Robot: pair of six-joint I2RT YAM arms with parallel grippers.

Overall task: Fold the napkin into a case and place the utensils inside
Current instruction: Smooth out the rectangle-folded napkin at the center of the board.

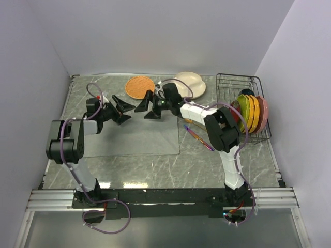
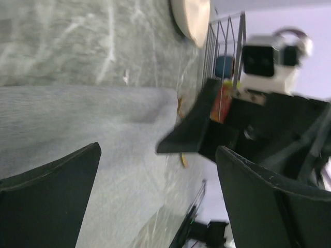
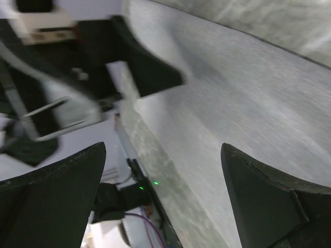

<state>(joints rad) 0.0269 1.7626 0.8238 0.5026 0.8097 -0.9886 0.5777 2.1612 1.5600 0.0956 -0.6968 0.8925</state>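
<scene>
Well, the table (image 1: 207,165) carries everything, and the biggest thing on it is the napkin (image 1: 139,137), spread flat and unfolded across the middle, a little toward the left edge. At the right edge stands a wire rack (image 1: 232,82) with coloured plates (image 1: 251,111) set upright in it. A cream plate (image 1: 191,82) sits by the far edge, and just beside it on the left lies a round orange mat (image 1: 139,87).

My left gripper (image 1: 121,109) and my right gripper (image 1: 150,107) face each other over the far part of the napkin, near one another but apart. Both have their jaws spread fully wide, with nothing between them; whether any fingertip touches the cloth I cannot tell.

The utensils (image 1: 199,138) lie on bare table just beside the napkin's right edge, partly hidden by my right arm.
</scene>
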